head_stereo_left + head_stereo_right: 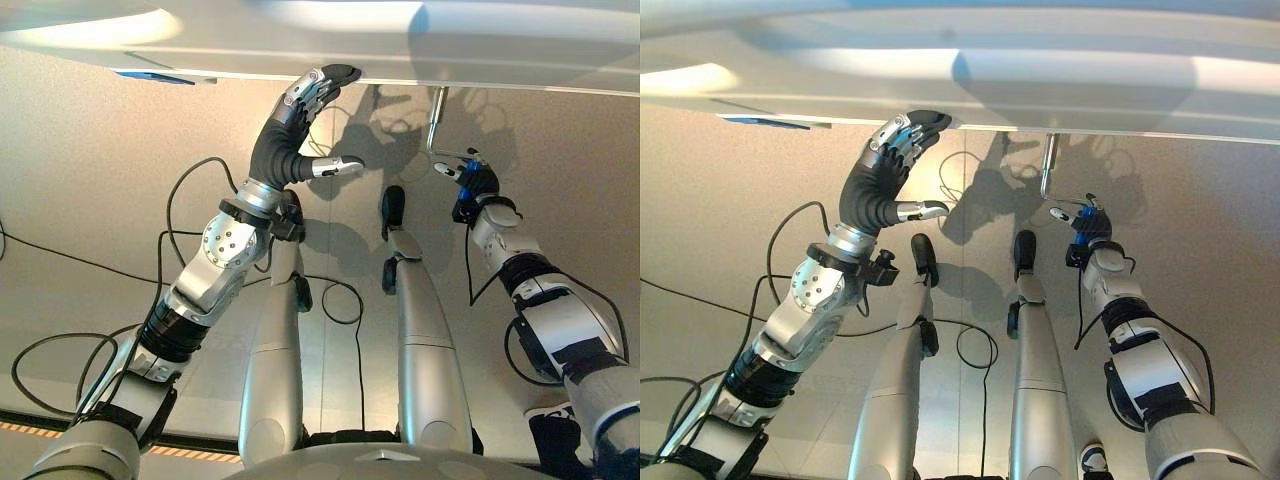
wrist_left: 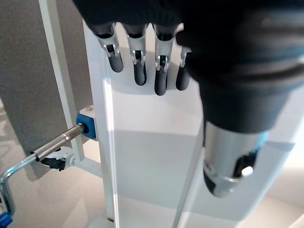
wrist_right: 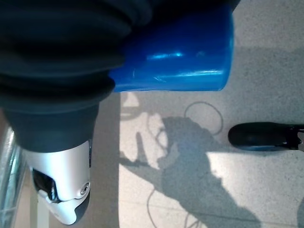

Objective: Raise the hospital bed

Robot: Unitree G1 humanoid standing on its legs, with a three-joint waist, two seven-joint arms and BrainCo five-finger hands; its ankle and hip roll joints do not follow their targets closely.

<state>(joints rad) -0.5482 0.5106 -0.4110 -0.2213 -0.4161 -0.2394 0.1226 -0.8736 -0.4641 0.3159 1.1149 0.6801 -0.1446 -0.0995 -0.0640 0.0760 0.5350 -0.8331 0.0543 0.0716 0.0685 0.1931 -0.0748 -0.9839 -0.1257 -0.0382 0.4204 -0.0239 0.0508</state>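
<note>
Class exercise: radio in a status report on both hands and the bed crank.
Left hand open, fingers flat on white bed end panel. Right hand closing on blue-gripped metal crank handle. Nothing in the way.

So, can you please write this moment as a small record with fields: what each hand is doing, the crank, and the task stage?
left hand: raised, straight fingers resting against the white bed frame edge, open
right hand: closing around the blue grip of the crank handle
crank handle: bent metal rod hanging below the bed frame, running into a blue socket on the frame
floor: light, speckled
task stage: right hand closing on crank; whether it is turning cannot be told
</note>
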